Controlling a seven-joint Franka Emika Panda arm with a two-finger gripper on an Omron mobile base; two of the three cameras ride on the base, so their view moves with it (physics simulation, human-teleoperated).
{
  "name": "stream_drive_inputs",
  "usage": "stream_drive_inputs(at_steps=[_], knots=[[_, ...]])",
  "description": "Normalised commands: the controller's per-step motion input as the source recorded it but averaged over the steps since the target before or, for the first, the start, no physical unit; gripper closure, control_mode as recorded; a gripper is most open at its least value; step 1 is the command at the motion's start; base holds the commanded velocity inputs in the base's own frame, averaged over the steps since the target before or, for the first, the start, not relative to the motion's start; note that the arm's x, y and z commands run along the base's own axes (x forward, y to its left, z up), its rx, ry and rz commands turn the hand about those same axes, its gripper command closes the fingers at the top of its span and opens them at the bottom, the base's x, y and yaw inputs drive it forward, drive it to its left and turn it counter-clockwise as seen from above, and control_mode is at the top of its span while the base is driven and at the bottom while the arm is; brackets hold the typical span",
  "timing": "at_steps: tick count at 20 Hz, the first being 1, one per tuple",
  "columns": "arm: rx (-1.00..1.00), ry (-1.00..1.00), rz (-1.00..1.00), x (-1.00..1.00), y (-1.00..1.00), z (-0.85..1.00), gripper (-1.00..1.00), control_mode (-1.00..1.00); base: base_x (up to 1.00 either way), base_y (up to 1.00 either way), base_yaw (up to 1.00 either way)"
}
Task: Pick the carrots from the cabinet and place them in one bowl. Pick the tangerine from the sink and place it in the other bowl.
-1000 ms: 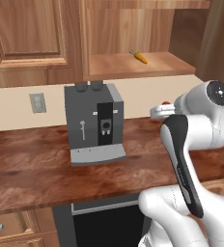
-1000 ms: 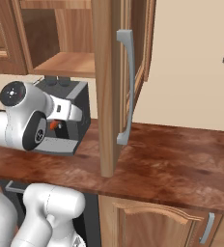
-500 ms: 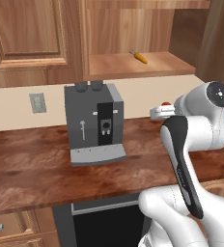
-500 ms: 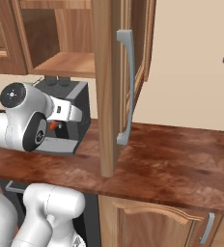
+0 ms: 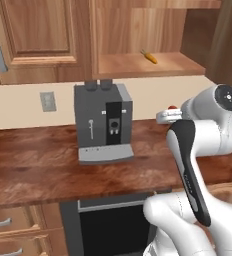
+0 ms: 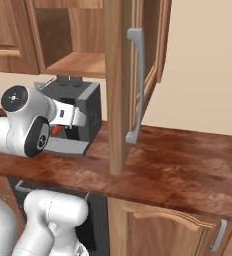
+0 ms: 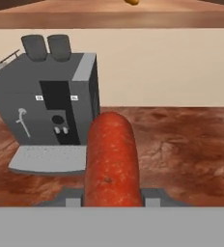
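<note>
My gripper point(image 7: 111, 200) is shut on the darker reddish-orange carrot point(image 7: 110, 159), which sticks out forward between the fingers. In the left base view the gripper point(image 5: 169, 115) hangs over the counter right of the coffee machine, with a bit of that carrot point(image 5: 173, 107) showing. From the right base view the gripper point(image 6: 59, 129) sits beside the machine's front. The orange carrot with a green top point(image 5: 149, 56) lies on the open shelf of the wooden cabinet point(image 5: 138, 67), above and behind the gripper. The bowls, the sink and the tangerine are out of view.
A grey and black coffee machine point(image 5: 104, 122) stands on the brown wooden counter point(image 5: 38, 165), close to the left of the gripper. The cabinet's open door point(image 6: 119, 85) with its grey handle juts out over the counter on the right. An outlet point(image 5: 47, 101) is on the wall.
</note>
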Motion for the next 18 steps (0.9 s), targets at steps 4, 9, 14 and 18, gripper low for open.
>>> stream_drive_inputs(at_steps=[4,9,14,18], knots=[[0.00,0.00,0.00,0.00,0.00,0.00,1.00,1.00,-0.47,0.15,0.21],[0.00,0.00,0.00,0.00,0.00,0.00,1.00,1.00,-0.45,0.14,0.23],[0.00,0.00,0.00,0.00,0.00,0.00,1.00,1.00,-0.28,0.20,0.33],[0.00,0.00,0.00,0.00,0.00,0.00,1.00,1.00,-0.09,0.23,0.56]])
